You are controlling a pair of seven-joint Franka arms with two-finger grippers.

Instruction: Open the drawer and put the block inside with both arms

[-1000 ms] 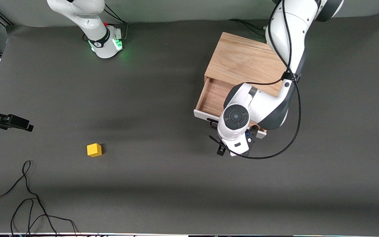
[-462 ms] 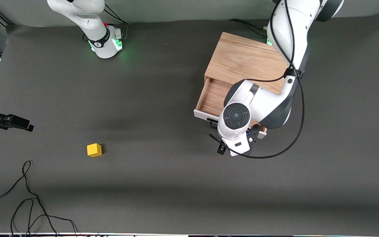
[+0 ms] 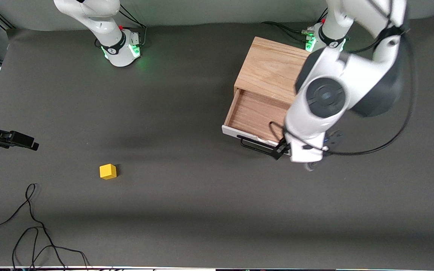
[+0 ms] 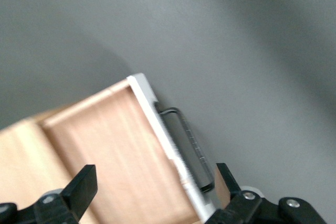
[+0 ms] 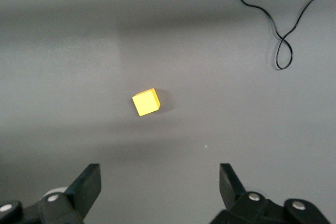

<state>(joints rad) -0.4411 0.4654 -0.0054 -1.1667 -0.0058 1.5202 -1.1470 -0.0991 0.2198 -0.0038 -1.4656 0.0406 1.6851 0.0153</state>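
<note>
I've lifted my left gripper [image 4: 152, 195] off the handle [image 3: 258, 145]; its jaws stand apart, empty, over the drawer [image 3: 256, 113], which stays pulled open. My right gripper [image 5: 160, 192], also wide open, waits above the block [image 3: 107, 171], which still sits on the mat toward the right arm's end. Next job: picking it up.
</note>
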